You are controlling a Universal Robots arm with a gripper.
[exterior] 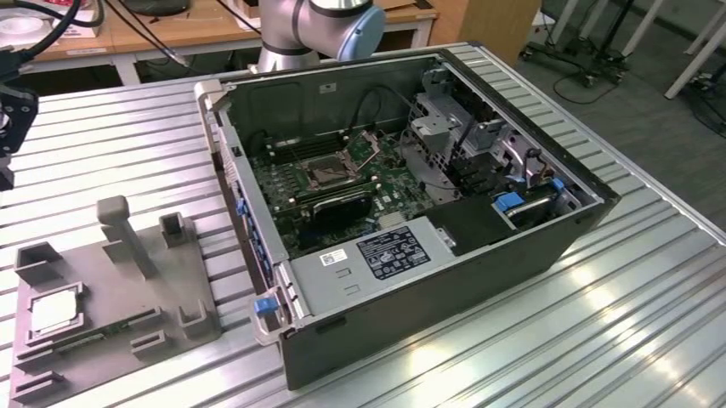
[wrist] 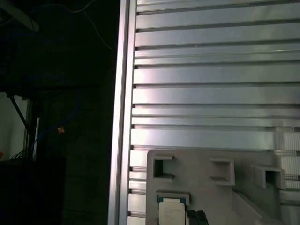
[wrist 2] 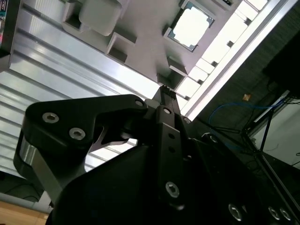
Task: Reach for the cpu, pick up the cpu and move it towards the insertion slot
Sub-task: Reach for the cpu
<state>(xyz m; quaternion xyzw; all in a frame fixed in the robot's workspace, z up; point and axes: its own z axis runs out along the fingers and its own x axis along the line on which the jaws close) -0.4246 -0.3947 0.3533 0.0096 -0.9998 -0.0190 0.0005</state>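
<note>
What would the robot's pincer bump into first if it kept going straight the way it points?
The pincer would probably meet the grey plastic holder tray first, just beside the small flat silvery cpu lying in it; depth is unclear.

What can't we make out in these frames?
- cpu: first wrist view, part of it cut off by the picture edge.
- insertion slot: exterior view, too small to see its contacts.
- grey tray: second wrist view, near part hidden behind the dark body of the hand.
- hand again: exterior view, mostly cut off by the exterior view's left edge.
</note>
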